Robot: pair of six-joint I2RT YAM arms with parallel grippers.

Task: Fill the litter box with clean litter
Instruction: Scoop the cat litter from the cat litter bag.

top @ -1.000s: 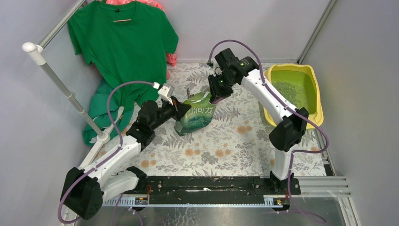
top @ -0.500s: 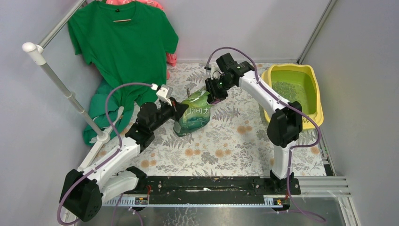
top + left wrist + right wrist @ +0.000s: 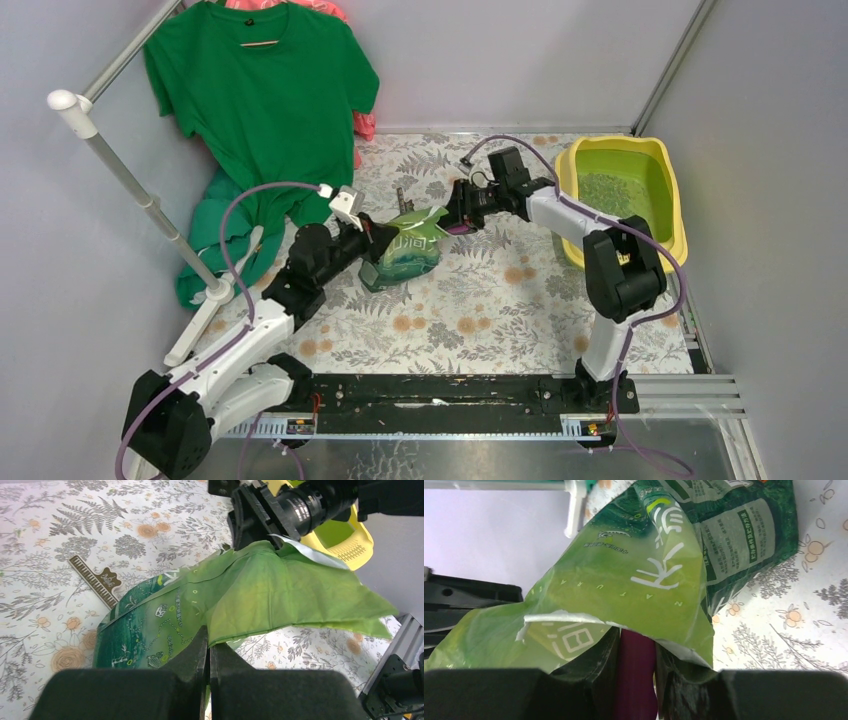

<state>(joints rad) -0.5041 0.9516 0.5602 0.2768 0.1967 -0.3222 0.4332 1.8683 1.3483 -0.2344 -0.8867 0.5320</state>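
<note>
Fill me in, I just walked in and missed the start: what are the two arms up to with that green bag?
The left hand is shut on one edge of the green bag, holding its mouth up over the floral mat. The right hand grips a purple handle, likely a scoop, that reaches into the bag's opening. The yellow litter box sits off to the right with some green litter in it, so scooping seems under way.
</note>
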